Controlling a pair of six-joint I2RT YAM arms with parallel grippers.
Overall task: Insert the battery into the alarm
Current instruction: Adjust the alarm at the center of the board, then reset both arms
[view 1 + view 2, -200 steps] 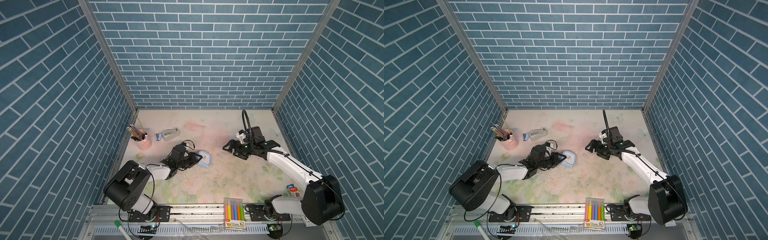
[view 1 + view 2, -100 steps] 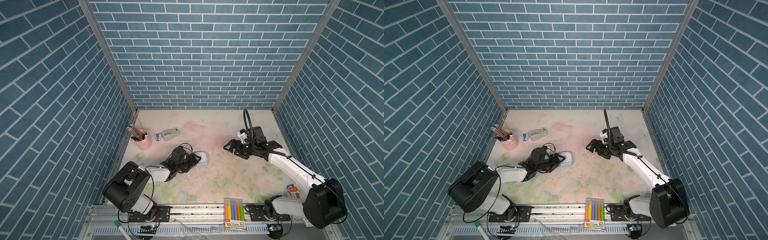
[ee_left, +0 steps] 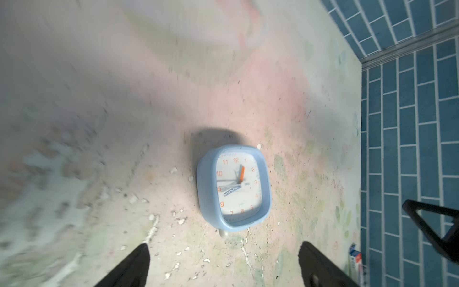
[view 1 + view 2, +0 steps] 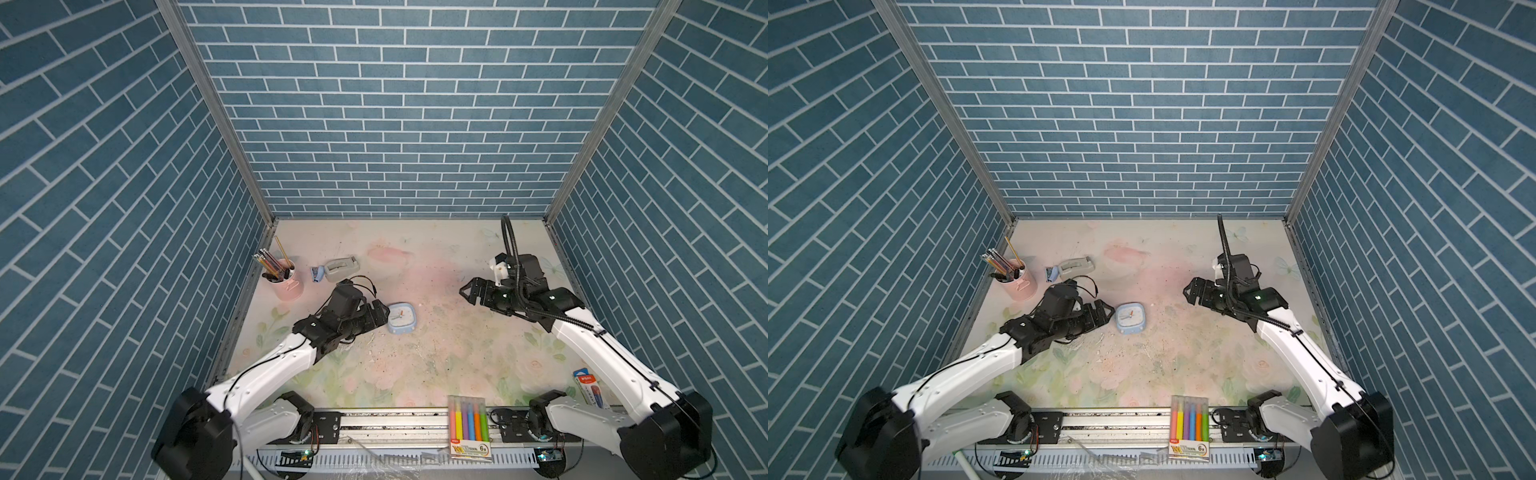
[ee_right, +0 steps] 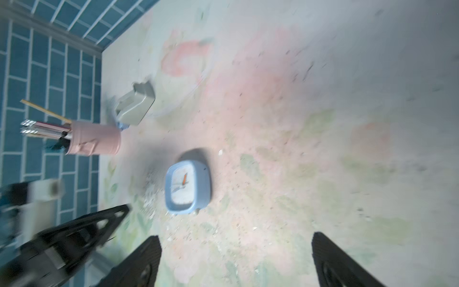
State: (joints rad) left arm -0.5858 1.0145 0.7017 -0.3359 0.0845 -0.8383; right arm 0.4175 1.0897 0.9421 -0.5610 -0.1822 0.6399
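Light-blue alarm (image 4: 401, 318): lies dial-up on my floral worktop (image 4: 436, 353). Left fingers (image 3: 135, 269): I see them spread wide, gripping nothing, just beside the alarm. Right fingers (image 5: 146, 263): spread wide, empty, well apart from it. Grey tape dispenser (image 4: 341, 268), pink pencil cup (image 4: 286, 286): near the left wall.

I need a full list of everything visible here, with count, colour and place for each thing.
clock: 1, light blue, face up, mid-left of mat
cup: 1, pink, holds pencils, by left wall
tape dispenser: 1, grey, beside cup
small item: 1, blue, next to dispenser
pen pack: 1, multicoloured, front edge
box: 1, blue and white, front right
battery: none visible
left gripper: 1, black, open, empty, near clock
right gripper: 1, black, open, empty, right side
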